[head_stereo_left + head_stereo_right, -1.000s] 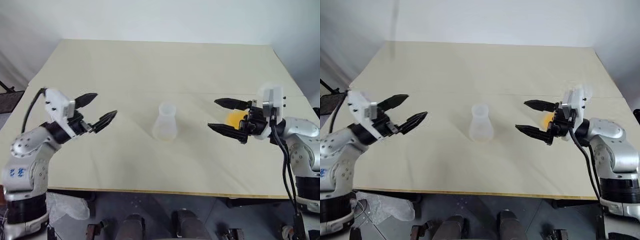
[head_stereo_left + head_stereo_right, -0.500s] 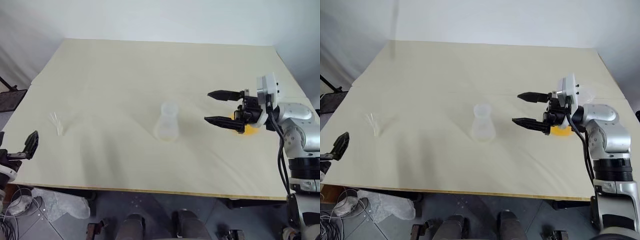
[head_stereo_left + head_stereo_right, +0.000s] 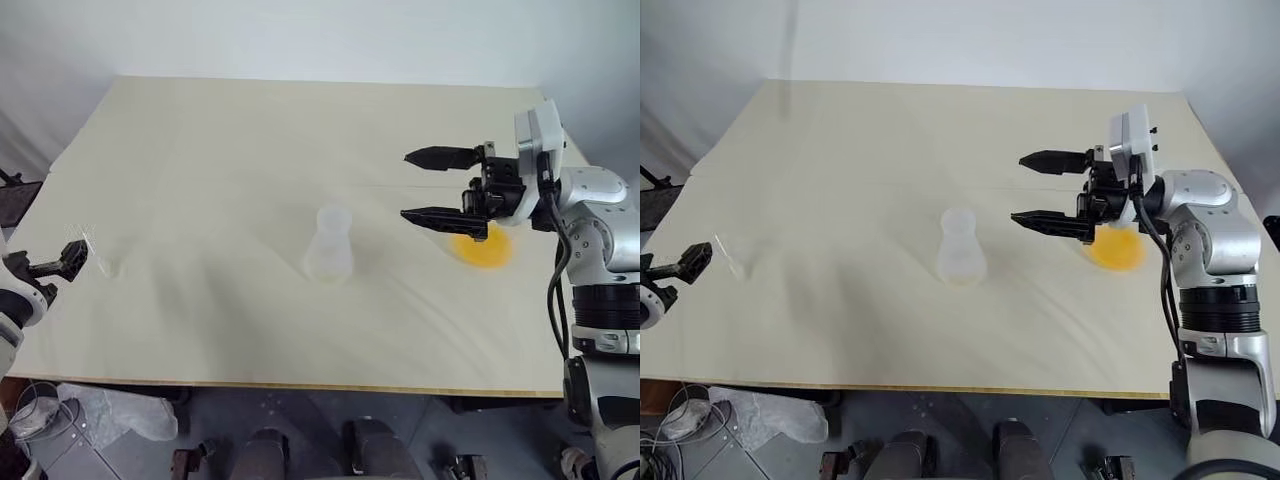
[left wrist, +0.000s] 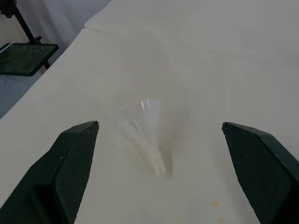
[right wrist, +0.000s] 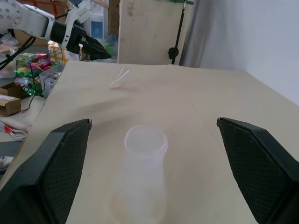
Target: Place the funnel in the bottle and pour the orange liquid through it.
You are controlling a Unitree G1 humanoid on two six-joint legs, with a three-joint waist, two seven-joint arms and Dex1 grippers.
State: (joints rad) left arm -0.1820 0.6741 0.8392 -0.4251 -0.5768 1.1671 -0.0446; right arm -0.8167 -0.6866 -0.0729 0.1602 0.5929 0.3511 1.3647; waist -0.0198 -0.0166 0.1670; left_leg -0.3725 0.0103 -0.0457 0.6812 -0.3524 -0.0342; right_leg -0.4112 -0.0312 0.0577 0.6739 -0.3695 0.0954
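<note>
The bottle (image 3: 328,245), clear and frosted, stands upright mid-table with its round mouth (image 5: 145,139) uncovered. The funnel (image 4: 145,133), clear and hard to see, lies on its side near the table's left edge (image 3: 101,260). My left gripper (image 4: 160,124) is open and higher than the funnel, which lies just ahead between its fingers (image 4: 70,158) without touching them. My right gripper (image 3: 404,185) hovers open to the right of the bottle, pointing at it, with nothing held. The orange liquid (image 3: 484,249) shows as a round patch on the table below the right wrist.
A pale cloth-covered table (image 3: 300,130) carries everything, with a faint crease across its middle. Beyond its left edge stand a dark stand (image 4: 28,56) and cluttered boxes (image 5: 28,65). Bags and cables lie on the floor under the front edge (image 3: 110,410).
My left arm swung out from near the middle to the table's left edge and now faces the funnel. My right gripper rose and shifted left, uncovering the orange liquid. Both grippers stayed open.
</note>
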